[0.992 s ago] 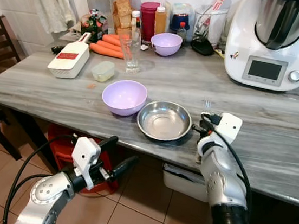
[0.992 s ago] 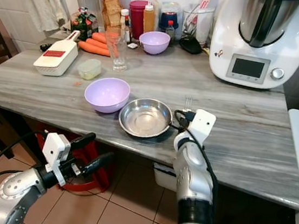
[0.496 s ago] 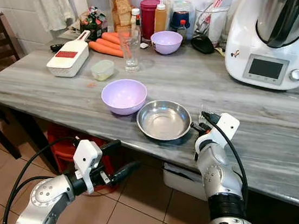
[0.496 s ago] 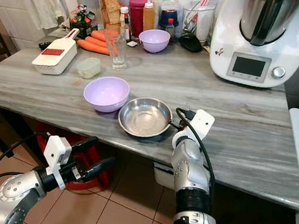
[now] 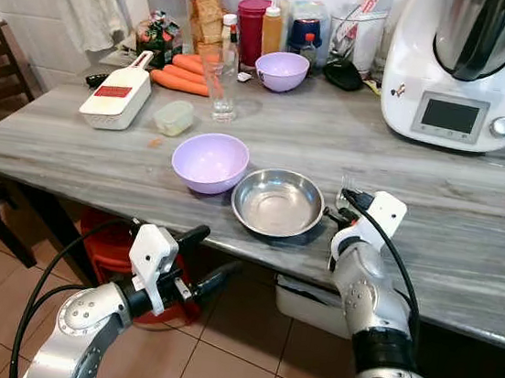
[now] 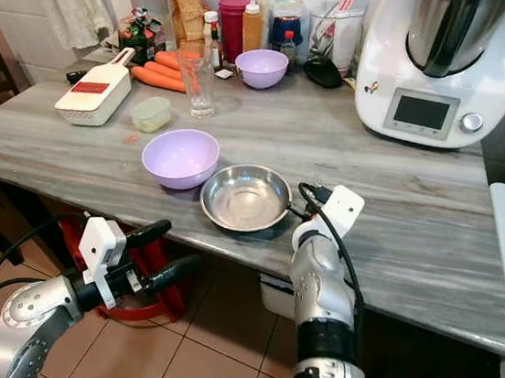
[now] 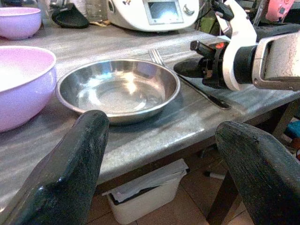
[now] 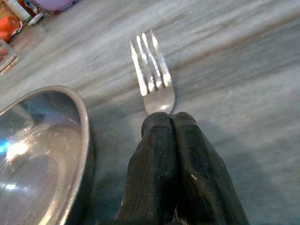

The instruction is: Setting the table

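In the left eye view, a steel bowl [image 5: 278,202] is seen near the front edge of the grey worktop [image 5: 467,243], with a lilac bowl [image 5: 210,162] just beside it on its left. The right gripper [image 5: 342,211] is held low over the worktop just right of the steel bowl, and the tines of a fork [image 5: 347,180] are seen beyond it. The left gripper [image 5: 203,257] is held in front of the worktop's front edge, its fingers spread. Further back, a white grater [image 5: 116,96], a drinking glass [image 5: 219,84], carrots [image 5: 181,77] and a white kitchen machine [image 5: 461,67] are seen.

In the left wrist view, the steel bowl [image 7: 118,89] is framed between the two spread black fingers [image 7: 70,173], and the fork [image 7: 187,79] is shown lying flat on the worktop beside the bowl, its handle under the right gripper [image 7: 187,68].

In the right wrist view, the fingers [image 8: 173,164] are pressed together on the fork [image 8: 152,75] at its neck, and the tines are shown lying on the worktop beside the bowl's rim [image 8: 82,122].
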Controlling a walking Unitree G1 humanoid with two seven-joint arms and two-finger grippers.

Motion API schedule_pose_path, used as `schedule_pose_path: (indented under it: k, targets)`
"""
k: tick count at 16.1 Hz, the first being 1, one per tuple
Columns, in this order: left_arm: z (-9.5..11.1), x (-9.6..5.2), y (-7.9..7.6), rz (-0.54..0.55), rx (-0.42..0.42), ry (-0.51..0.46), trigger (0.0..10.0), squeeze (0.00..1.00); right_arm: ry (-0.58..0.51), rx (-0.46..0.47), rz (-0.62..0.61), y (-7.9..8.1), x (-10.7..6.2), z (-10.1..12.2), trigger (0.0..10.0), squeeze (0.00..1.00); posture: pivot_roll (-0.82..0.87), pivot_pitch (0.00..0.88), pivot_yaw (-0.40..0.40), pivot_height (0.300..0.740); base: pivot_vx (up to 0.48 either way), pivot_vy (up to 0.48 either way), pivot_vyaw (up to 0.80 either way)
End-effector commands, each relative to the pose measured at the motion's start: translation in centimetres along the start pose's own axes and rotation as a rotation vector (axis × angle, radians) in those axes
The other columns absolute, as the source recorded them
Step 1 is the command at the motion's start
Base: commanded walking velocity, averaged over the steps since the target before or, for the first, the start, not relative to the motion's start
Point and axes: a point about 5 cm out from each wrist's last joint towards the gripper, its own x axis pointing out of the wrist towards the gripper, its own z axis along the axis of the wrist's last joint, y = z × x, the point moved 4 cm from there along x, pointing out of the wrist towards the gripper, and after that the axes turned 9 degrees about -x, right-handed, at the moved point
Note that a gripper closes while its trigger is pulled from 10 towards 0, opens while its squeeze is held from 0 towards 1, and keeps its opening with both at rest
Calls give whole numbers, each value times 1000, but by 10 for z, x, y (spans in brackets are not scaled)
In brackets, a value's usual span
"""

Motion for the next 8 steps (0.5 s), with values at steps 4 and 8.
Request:
schedule_pose_path:
  k: [4,8]
  targets:
    - [4,-2,-3,22,-1,-20,10000,0,-164,-99,42,-1,-17,17,10000,471,-47,33,100,740,0,0,0]
    - [7,-1,1,91,-9,-48,10000,0,-266,-222,45,-16,-41,20,10000,1000,-59,30,102,740,0,0,0]
